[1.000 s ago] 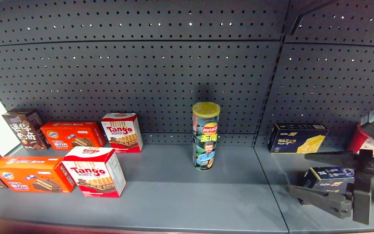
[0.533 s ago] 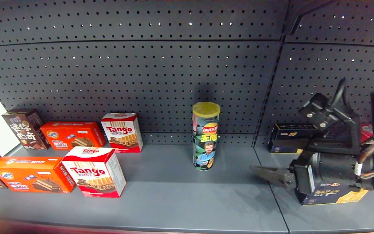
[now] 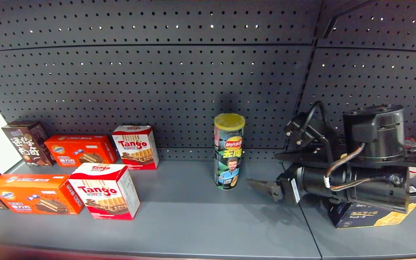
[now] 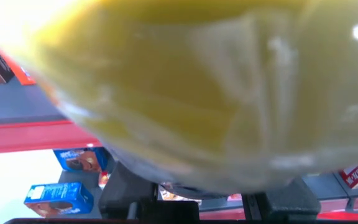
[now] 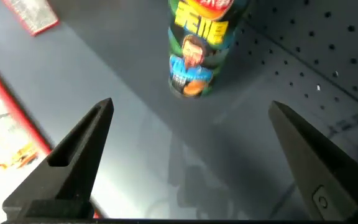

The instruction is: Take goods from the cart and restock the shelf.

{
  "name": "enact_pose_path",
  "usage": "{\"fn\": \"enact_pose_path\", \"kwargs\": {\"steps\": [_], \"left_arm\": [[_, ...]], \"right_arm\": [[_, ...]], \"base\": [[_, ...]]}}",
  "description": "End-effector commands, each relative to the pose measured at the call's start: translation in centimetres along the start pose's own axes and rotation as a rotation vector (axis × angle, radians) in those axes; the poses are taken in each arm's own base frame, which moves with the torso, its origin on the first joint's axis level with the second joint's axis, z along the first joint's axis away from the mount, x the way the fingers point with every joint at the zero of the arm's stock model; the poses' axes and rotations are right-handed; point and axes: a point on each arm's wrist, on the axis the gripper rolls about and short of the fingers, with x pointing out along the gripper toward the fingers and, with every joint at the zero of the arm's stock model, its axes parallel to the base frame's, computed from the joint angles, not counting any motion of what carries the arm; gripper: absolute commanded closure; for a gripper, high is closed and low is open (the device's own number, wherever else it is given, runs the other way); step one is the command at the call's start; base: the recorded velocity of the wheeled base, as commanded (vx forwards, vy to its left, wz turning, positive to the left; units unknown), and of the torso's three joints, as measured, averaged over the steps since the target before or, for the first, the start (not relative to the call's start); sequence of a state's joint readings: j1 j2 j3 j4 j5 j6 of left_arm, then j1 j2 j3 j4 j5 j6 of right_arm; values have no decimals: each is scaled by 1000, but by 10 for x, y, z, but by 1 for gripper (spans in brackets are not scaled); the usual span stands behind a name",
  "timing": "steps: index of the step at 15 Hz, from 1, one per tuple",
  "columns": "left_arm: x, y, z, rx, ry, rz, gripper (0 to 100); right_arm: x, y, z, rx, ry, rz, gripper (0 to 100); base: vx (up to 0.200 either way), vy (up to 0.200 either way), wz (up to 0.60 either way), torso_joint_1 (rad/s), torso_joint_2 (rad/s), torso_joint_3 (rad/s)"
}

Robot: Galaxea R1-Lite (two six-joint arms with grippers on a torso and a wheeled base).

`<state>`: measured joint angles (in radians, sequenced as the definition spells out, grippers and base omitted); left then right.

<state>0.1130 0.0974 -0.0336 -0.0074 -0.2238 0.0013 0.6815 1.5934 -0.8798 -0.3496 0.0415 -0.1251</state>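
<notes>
Shelf: grey deck with a perforated back panel rising behind it.

Right arm: lies low over the right part of the deck, roughly level, pointing toward the robot's left. A dark blue box sits partly under it.

Boxes, left end: orange ones and red-and-white wafer ones, well apart from the arm.

Chip can: the task's thing here. It stands upright mid-shelf on its base, yellow lid up, near the back panel and alone.

Right gripper: jaws spread wide, holding nothing. The can lies straight ahead of the opening, to the robot's left of the tips, near but not touching. In the right wrist view the gap looks wider than the can.

Key relation: the can's long axis is vertical and the jaws open roughly level, one tip toward the back panel and one toward the shelf front. My reading is a side grasp around the lower body, needing only a short advance leftward. The right arm is plainly the nearer one.

Risk, as I judge it: the can is tall and narrow, so a tip brushing it off-centre could topple it.

Left wrist view: a glossy yellow thing sits right against the lens. The left gripper grips it.
</notes>
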Motion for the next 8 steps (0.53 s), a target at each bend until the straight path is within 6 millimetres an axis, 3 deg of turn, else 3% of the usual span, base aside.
{"fn": "enact_pose_path", "kwargs": {"steps": [1,6,8], "left_arm": [[1,0,-2,-2,9,0,100],[1,0,-3,-3,12,0,100],[1,0,-3,-3,12,2,100]], "right_arm": [[22,0,-10,3,27,3,0],[46,-24,-6,22,-10,-47,0],[51,-31,1,23,-61,20,0]], "base": [[0,0,0,0,0,0],[0,0,0,0,0,0],[0,0,0,0,0,0]]}}
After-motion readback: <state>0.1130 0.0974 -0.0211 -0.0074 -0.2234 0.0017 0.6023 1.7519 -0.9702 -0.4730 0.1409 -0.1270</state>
